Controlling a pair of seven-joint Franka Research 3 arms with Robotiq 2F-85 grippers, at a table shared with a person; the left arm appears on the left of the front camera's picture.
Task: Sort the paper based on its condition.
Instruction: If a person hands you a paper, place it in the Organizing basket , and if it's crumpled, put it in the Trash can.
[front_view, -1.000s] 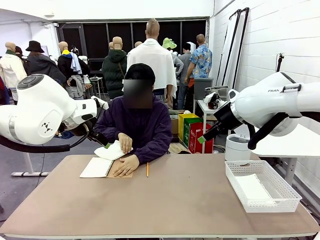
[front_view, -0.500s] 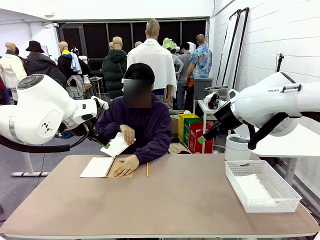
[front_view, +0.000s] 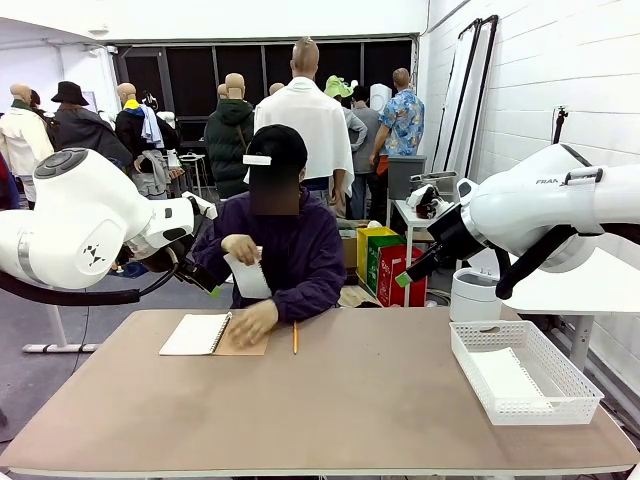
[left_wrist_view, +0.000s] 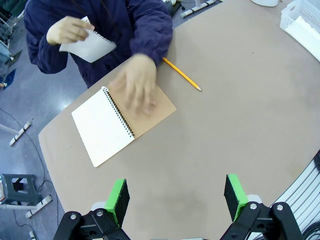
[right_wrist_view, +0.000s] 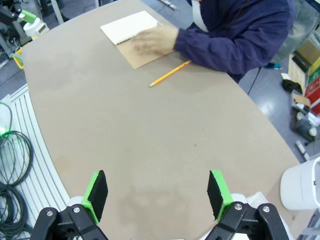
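Left gripper (left_wrist_view: 175, 181) hangs over the near part of the table (front_view: 350, 400) with its green-padded fingers spread wide and nothing between them; the right gripper (right_wrist_view: 156, 175) is likewise parted and empty above bare tabletop. Across the table, a person's raised hand (front_view: 238, 247) holds one loose sheet of paper (front_view: 248, 276) at chest height, clear of the table, its spiral-torn edge showing in the left wrist view. The person's other hand (front_view: 255, 322) presses on the brown cover of an open spiral notebook (front_view: 198, 334), with a yellow pencil (front_view: 295, 338) lying just beside it. Nothing stands between either gripper and the notebook. At the table's right end sits a white lattice basket (front_view: 520, 375) with something flat and white inside; whether it is a sheet cannot be told. Behind it, on the table, stands a white bucket (front_view: 475, 295). The hand on the notebook is motion-blurred in both wrist views, and the basket is cut off at the left wrist view's corner.
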